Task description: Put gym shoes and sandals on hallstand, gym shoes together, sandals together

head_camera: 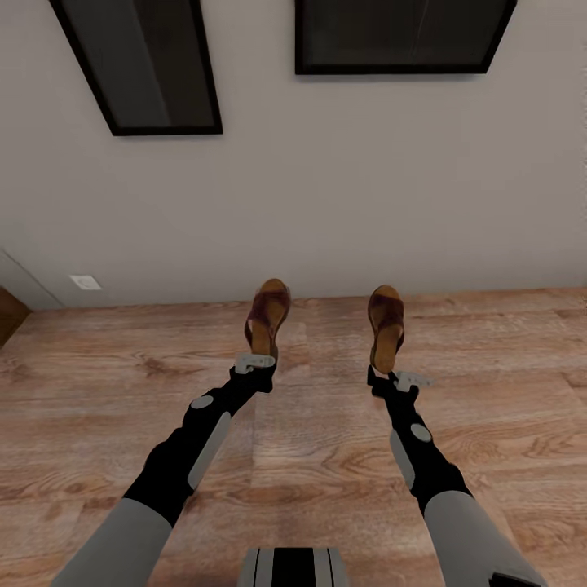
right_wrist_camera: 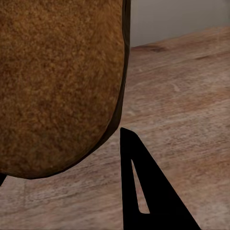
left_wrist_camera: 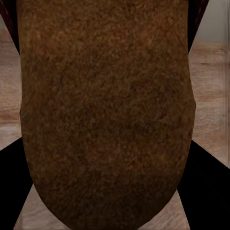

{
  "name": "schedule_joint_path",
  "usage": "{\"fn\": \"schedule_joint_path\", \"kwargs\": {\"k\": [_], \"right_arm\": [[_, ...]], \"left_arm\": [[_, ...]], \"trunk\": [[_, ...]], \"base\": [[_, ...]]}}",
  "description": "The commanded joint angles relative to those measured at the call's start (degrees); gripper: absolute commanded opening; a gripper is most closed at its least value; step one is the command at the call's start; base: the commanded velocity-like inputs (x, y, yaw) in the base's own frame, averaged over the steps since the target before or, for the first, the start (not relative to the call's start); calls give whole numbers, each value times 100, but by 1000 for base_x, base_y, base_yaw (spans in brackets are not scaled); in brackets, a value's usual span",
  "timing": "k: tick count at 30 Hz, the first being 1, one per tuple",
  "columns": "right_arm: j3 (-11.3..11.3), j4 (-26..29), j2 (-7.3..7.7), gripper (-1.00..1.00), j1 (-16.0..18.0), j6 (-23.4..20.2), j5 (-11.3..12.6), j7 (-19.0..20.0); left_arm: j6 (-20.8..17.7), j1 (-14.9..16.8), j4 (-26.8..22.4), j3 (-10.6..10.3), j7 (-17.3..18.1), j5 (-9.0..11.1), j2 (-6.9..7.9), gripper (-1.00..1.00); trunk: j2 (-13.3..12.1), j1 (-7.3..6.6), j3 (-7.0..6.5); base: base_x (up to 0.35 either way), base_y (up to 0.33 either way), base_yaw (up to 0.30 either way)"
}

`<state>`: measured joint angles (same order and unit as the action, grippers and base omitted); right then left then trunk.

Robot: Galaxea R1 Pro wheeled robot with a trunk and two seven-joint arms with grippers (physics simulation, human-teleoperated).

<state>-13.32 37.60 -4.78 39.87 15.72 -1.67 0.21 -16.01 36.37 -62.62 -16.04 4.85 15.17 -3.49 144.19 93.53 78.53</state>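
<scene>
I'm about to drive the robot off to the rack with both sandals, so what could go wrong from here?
1. Each sandal is held only at its heel end: the left sandal by the left gripper, the right sandal by the right gripper. Either may tilt or slip.
2. Both toes point toward the wall; turning could bump them.

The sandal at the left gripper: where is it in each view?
Head view: left sandal centre-left, heel at the left gripper, toe toward the wall.
Left wrist view: its tan insole spans the frame.
Right wrist view: that is the other sandal.
Shared landmark: wood floor.
</scene>
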Motion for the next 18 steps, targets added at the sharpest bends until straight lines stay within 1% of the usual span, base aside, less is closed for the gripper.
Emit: {"fn": "schedule_joint_path", "kwargs": {"k": [1, 6, 18], "right_arm": [[-22, -38, -5, -100, 3, 18, -17, 9], [-22, -73, -5, -100, 3, 18, -6, 14], [-22, -78, -5, -100, 3, 18, 0, 14]], "left_arm": [[-34, 1, -3, 4, 7, 38, -36, -100], [-34, 1, 3, 4, 7, 38, -84, -100], [-34, 1, 4, 6, 7, 38, -90, -100]], "trunk": [[0, -3, -29], [-7, -16, -187], [-23, -47, -568]], "base": [[0, 0, 0], [0, 0, 0], [0, 0, 0]]}}
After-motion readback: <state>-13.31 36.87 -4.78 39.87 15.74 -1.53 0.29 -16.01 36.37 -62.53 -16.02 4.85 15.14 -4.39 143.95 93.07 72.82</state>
